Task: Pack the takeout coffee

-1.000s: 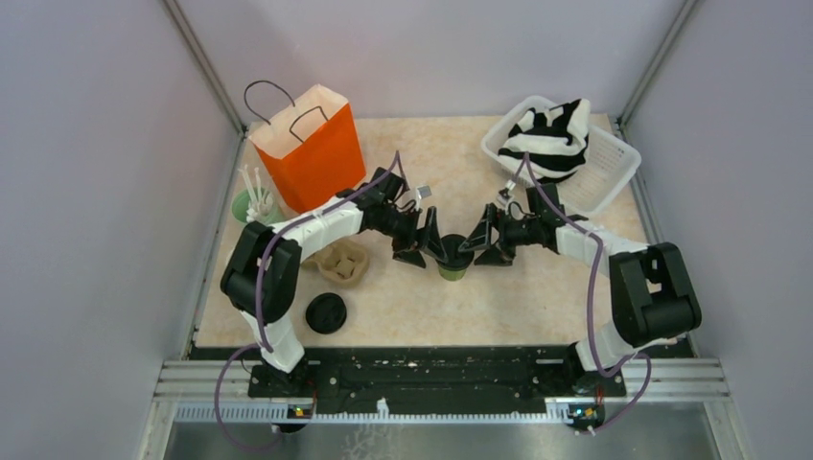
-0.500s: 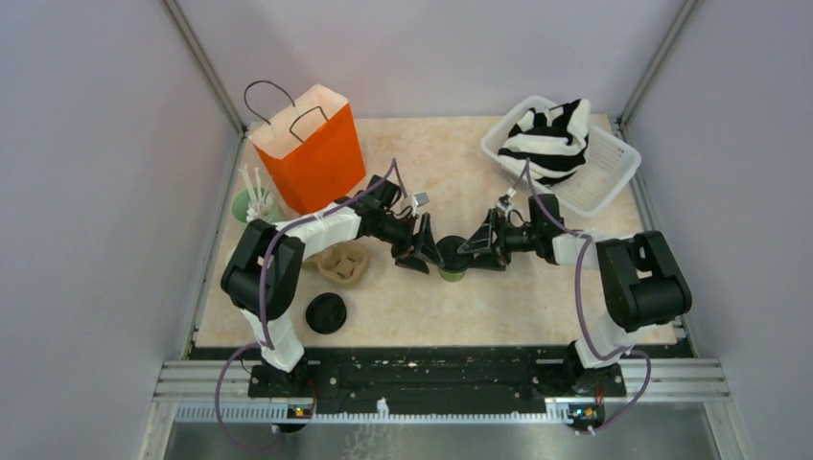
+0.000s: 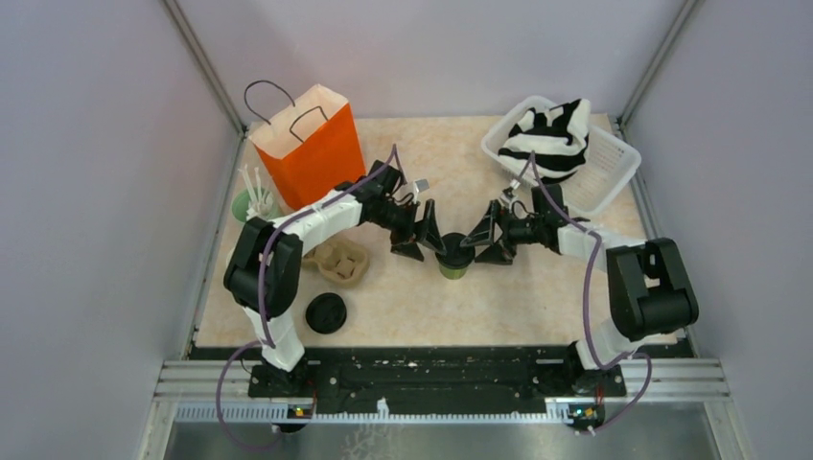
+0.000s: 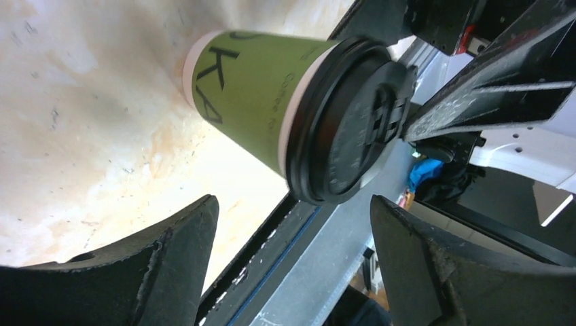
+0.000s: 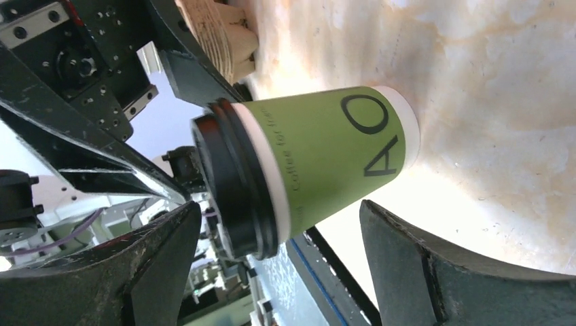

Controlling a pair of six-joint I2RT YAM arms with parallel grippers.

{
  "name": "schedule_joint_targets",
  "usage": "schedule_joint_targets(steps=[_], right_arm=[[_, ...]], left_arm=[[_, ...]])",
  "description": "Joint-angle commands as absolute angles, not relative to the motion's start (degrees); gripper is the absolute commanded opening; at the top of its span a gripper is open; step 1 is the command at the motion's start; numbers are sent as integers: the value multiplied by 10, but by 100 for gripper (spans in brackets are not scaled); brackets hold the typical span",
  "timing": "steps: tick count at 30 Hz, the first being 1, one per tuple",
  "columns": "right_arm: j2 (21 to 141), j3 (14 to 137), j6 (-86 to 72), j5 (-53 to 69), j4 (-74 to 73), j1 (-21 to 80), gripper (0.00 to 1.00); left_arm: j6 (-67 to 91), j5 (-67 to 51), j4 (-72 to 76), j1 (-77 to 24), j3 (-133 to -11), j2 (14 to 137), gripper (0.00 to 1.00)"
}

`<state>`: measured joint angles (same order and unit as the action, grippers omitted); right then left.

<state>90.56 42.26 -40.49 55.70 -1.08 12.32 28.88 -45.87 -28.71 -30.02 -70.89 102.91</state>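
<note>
The takeout coffee [image 3: 453, 257], a green paper cup with a black lid, stands upright on the table between my two arms. My left gripper [image 3: 419, 235] is open just left of it, not touching. My right gripper [image 3: 486, 240] is open just right of it. In the left wrist view the coffee [image 4: 251, 88] lies beyond the open left gripper [image 4: 293, 204], lid near the fingertip line. In the right wrist view the coffee [image 5: 326, 149] reaches partly between the spread fingers of the right gripper [image 5: 280, 207], with gaps on both sides.
An orange paper bag [image 3: 312, 144] stands open at the back left. A cardboard cup carrier [image 3: 342, 262] and a loose black lid [image 3: 326, 312] lie left of the coffee. A green cup of stirrers [image 3: 254, 204] is at far left; a white basket [image 3: 604, 168] with striped cloth at back right.
Both grippers have spread a little wider beside the coffee. They have drawn back a little. The coffee has stayed in place.
</note>
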Motion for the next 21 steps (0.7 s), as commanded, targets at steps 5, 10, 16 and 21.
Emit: schedule_joint_targets(steps=[5, 10, 16, 21], right_arm=[[835, 571, -249, 424, -304, 133, 98], [815, 681, -188, 238, -434, 209, 99], [862, 818, -147, 16, -538, 342, 99], [923, 878, -135, -76, -581, 423, 99]], left_arm=[[265, -379, -376, -297, -806, 977, 93], [275, -287, -413, -297, -785, 889, 97], [306, -249, -397, -297, -720, 763, 99], [321, -237, -394, -297, -681, 698, 99]])
